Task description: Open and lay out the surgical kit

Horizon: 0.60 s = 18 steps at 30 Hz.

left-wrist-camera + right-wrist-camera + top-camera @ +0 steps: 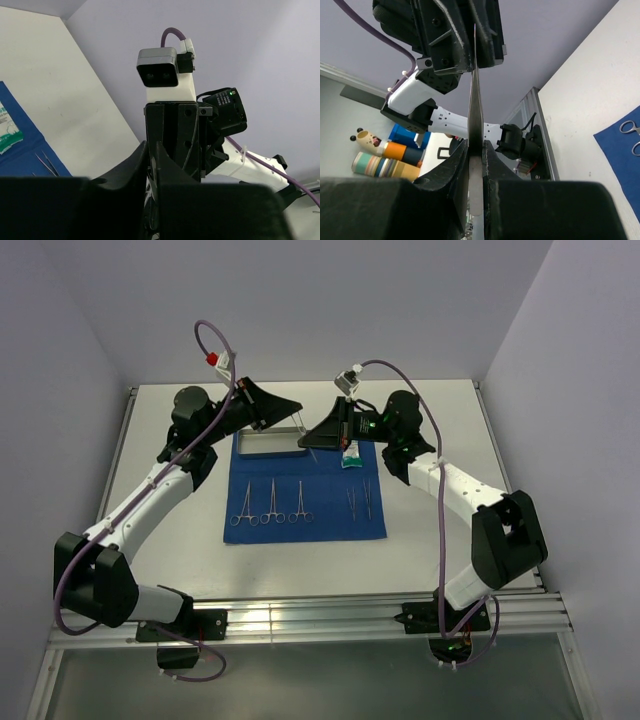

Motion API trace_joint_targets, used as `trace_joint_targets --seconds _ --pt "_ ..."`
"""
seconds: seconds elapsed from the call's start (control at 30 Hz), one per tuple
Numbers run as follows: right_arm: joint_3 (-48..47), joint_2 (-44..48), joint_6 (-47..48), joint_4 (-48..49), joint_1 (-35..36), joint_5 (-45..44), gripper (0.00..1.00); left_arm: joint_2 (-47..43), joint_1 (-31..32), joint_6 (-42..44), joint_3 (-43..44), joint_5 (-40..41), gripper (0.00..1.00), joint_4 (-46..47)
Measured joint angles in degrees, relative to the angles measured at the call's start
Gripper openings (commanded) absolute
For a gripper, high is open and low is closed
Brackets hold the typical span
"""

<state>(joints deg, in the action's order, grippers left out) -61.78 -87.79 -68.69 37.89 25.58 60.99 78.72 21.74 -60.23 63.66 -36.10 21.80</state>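
Worktop far side, blue cloth (318, 522) back edge: steel tray (262, 444), left hand (152, 146) and right hand (476, 152) clamped on slim steel instrument.

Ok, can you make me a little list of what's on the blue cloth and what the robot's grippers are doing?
Cloth: royal-blue cloth, spread flat on the table
Tray: steel tray, at the cloth's far left corner
Clamps: three ring-handled clamps in a row, left side
Tweezers: two tweezers, right side
Packet: white-green packet, far right corner
Right gripper: shut on a slim steel instrument
Left gripper: seems shut on that instrument's other end
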Motion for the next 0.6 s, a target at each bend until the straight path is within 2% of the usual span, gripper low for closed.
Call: trace_joint_targets --seconds 0.03,0.07,0.1,0.13,0.17,0.23,0.47,0.53,0.6 --pt "0.0 -0.1 0.1 -0.2 0.0 0.0 0.00 0.0 0.1 -0.1 0.1 0.0 0.00 0.0" --pt "0.0 -0.2 0.4 -0.2 0.0 0.1 0.01 0.0 0.1 -0.4 0.2 0.0 0.00 -0.1" --pt "0.0 -0.2 0.9 -0.2 0.0 0.1 0.10 0.0 0.1 -0.6 0.2 0.0 0.00 -0.2" --pt "-0.1 -0.3 1.4 -0.4 0.0 0.1 0.24 0.0 0.1 -0.7 0.3 0.0 0.00 -0.3" --pt "-0.3 -0.3 2.0 -1.5 0.0 0.1 0.50 0.0 0.1 -0.7 0.3 0.0 0.00 -0.4" --pt "-1.4 -0.3 4.3 -5.5 0.0 -0.4 0.68 0.0 0.1 -0.2 0.3 0.5 0.00 -1.0" --pt "-9.3 0.5 23.2 -31.3 -4.2 -7.8 0.76 0.0 -0.2 4.4 2.2 5.9 0.00 -11.0" --pt "-11.5 1.3 29.9 -39.0 -5.6 -12.0 0.76 0.0 -0.3 5.7 3.2 7.7 0.00 -14.3" --pt "-14.8 1.6 36.9 -47.0 -6.1 -16.2 0.70 0.0 -0.3 6.8 4.1 9.7 0.00 -17.3"
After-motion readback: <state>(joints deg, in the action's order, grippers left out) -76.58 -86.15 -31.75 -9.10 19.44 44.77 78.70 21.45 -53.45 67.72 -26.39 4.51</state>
